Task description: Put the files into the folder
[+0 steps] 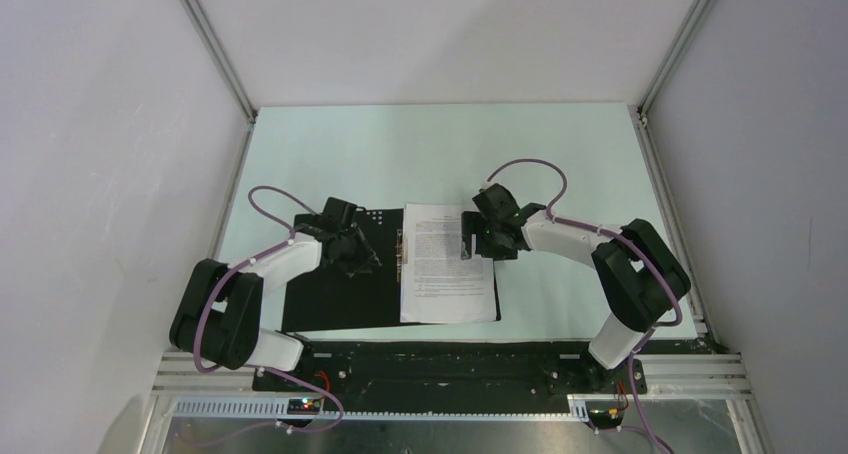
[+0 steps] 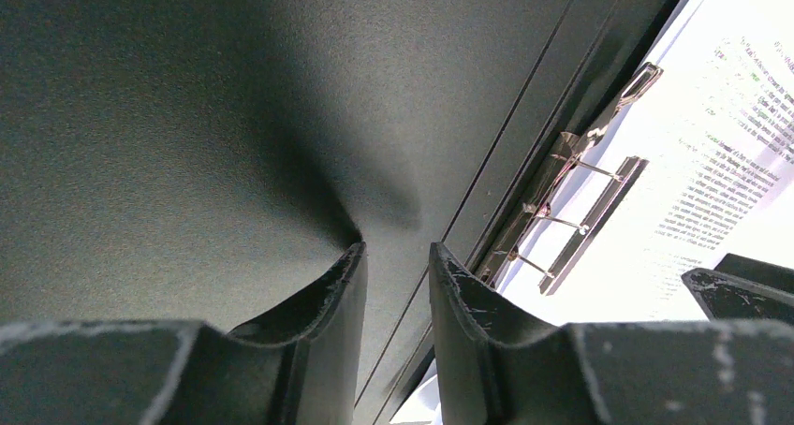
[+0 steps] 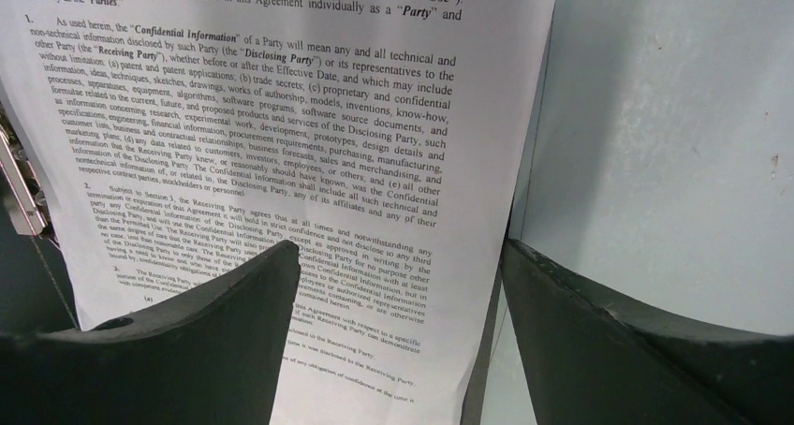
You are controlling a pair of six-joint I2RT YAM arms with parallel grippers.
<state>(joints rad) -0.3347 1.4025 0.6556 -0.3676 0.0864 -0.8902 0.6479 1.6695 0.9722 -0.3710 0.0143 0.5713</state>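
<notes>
Files (image 1: pixel 447 264) with dense print lie on the right half of the open folder (image 1: pixel 340 306), flat on the worktop (image 1: pixel 430 149); we see the left pincer (image 2: pixel 398 256) slightly parted and empty over the black left half; the right pincer (image 3: pixel 398 247) gapes wide, straddling the sheets' right edge.

The left arm (image 1: pixel 285 261) and right arm (image 1: pixel 570 240) have black joints, white shells and lilac cables.
</notes>
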